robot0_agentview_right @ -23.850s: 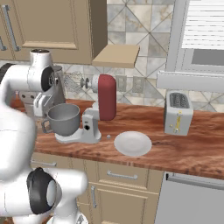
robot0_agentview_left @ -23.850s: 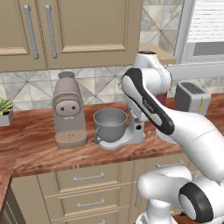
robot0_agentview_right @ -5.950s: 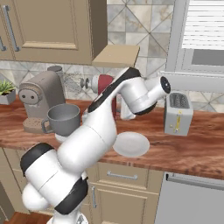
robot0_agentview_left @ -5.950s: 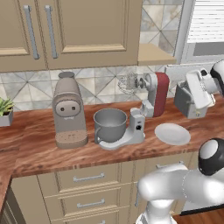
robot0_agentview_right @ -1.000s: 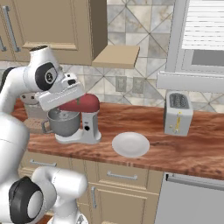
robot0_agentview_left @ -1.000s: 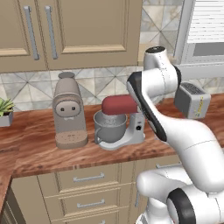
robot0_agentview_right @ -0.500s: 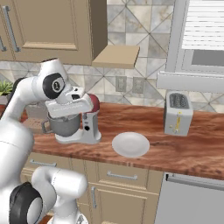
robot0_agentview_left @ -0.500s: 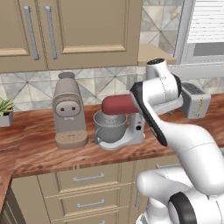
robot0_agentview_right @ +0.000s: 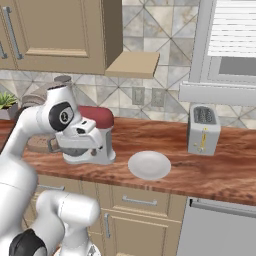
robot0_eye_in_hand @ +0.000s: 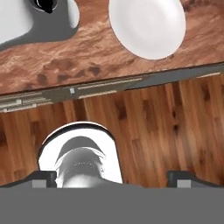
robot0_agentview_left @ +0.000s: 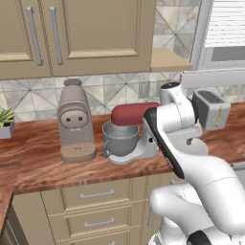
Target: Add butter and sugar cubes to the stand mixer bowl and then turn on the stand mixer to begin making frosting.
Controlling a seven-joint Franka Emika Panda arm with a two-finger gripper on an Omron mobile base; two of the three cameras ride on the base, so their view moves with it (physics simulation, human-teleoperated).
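The stand mixer (robot0_agentview_left: 135,114) stands on the counter with its dark red head lowered over the grey stand mixer bowl (robot0_agentview_left: 119,139). From the right base view its red head (robot0_agentview_right: 99,118) shows behind my hand. My gripper (robot0_eye_in_hand: 113,179) is open and holds nothing. It hangs just right of the mixer, over the floor in front of the counter's edge, pointing down. The hand view has the mixer's light grey base (robot0_eye_in_hand: 26,26) with a black knob (robot0_eye_in_hand: 46,4) at top left. Butter and sugar cubes are out of view; the bowl's inside is hidden by the head.
A flat white plate (robot0_agentview_right: 149,165) lies right of the mixer, near the counter edge. A beige coffee machine (robot0_agentview_left: 74,124) stands left of the mixer, a silver toaster (robot0_agentview_right: 202,129) farther right. Below the counter edge (robot0_eye_in_hand: 109,85) is wooden floor (robot0_eye_in_hand: 175,127).
My hand has come down from beside the mixer's head but is still well above its base. The jaws stayed open, and the mixer's head went from raised to lowered.
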